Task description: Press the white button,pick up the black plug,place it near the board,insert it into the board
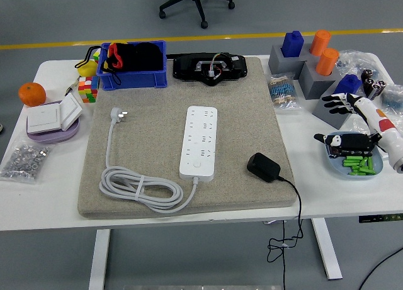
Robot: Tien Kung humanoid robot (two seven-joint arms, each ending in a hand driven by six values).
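A white power strip (the board) (199, 141) lies lengthwise in the middle of a grey mat (138, 114), with a round white button (197, 166) near its close end. Its grey cable (135, 189) coils at the mat's front left and ends in a white plug (119, 116). The black plug (263, 167) lies on the mat's front right, and its black cord (296, 208) hangs over the table's near edge. My right hand (329, 121) hovers at the right edge of the table, fingers spread and empty, well right of the black plug. The left arm is out of view.
A pale blue dish of green pieces (359, 165) sits under my right hand. Grey blocks with blue and orange cylinders (308, 57) stand at the back right. A blue bin (133, 66), a black device (209, 68), a colour cube (88, 89), an orange (31, 94) and a white switch (50, 117) lie at the back and left.
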